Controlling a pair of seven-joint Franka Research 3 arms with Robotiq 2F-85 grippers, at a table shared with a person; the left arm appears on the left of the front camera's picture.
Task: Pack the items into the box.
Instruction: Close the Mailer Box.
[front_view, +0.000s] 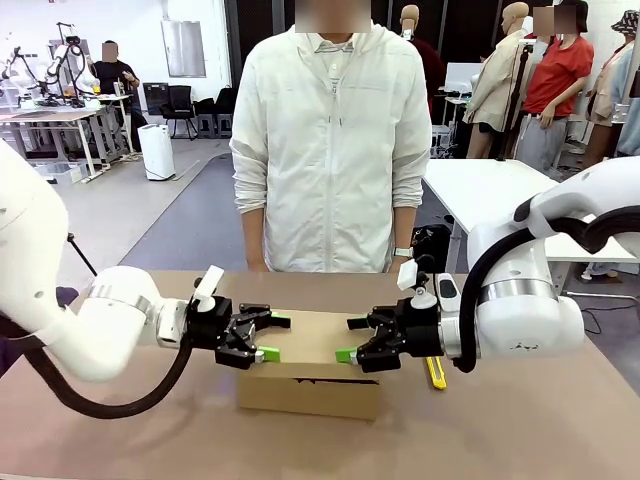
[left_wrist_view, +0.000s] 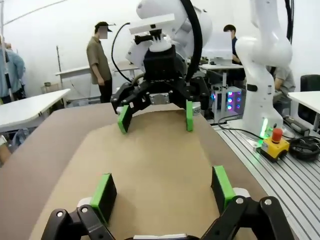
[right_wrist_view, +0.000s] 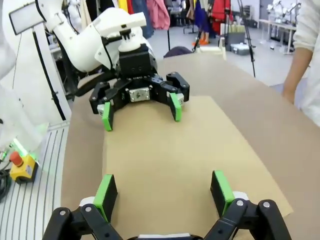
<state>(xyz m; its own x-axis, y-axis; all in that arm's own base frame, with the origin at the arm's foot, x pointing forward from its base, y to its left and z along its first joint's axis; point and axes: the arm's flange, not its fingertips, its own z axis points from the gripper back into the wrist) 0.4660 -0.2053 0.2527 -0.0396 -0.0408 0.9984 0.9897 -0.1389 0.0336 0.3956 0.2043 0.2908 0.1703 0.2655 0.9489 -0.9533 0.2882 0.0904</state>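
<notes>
We see the box (front_view: 308, 372) between the left claw (front_view: 268, 337) and right claw (front_view: 352, 338), the knife (front_view: 437, 373) under the right claw.

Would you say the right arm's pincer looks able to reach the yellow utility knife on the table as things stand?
Probably yes. The knife lies on the bare table just beneath the right arm's wrist, beside the closed box, and the right pincer is open and holds nothing; it would have to draw back first.

No legible text or labels.
</notes>
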